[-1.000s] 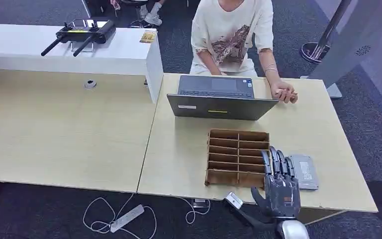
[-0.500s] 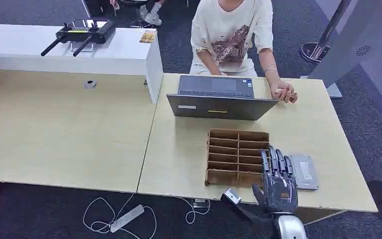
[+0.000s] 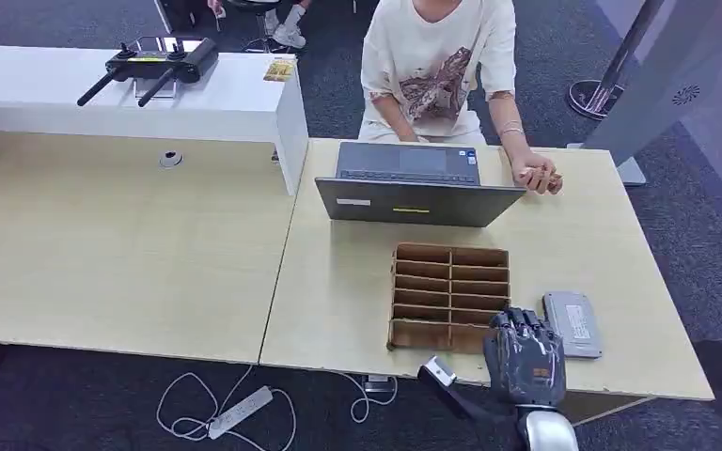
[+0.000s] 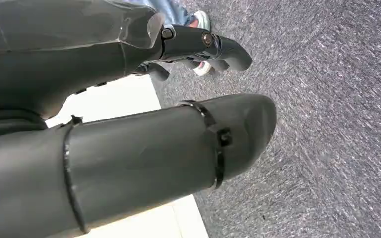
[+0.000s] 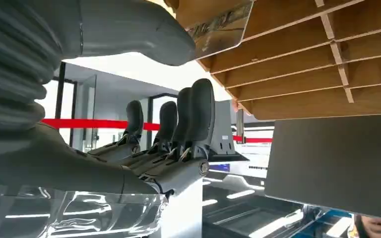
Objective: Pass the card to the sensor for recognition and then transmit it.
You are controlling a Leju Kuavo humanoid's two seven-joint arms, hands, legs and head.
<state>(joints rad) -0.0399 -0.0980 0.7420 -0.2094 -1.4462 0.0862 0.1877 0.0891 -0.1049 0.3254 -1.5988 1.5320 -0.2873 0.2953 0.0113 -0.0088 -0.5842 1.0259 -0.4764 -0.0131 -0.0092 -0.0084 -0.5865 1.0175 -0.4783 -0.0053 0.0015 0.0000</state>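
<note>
The worktop (image 3: 357, 282) is pale yellow wood grain, and the longer table (image 3: 103, 244) beside it has the same tone. The slotted box (image 3: 449, 282) near the front edge is brown, like plain cardboard. The flat device (image 3: 572, 323) by the front right corner is light grey with a paler label. The right hand (image 3: 525, 352) is dark grey, on a silver arm. The laptop (image 3: 419, 199) at the back edge is dark grey with a small yellow mark on its lid. The person (image 3: 437, 66) wears a cream shirt with a brown print. The counter (image 3: 122, 94) is white; the controller (image 3: 155, 61) on it is black. The floor (image 3: 705, 244) is dark grey carpet. A glossy card (image 5: 218, 32) shows a mottled brown and grey print.
</note>
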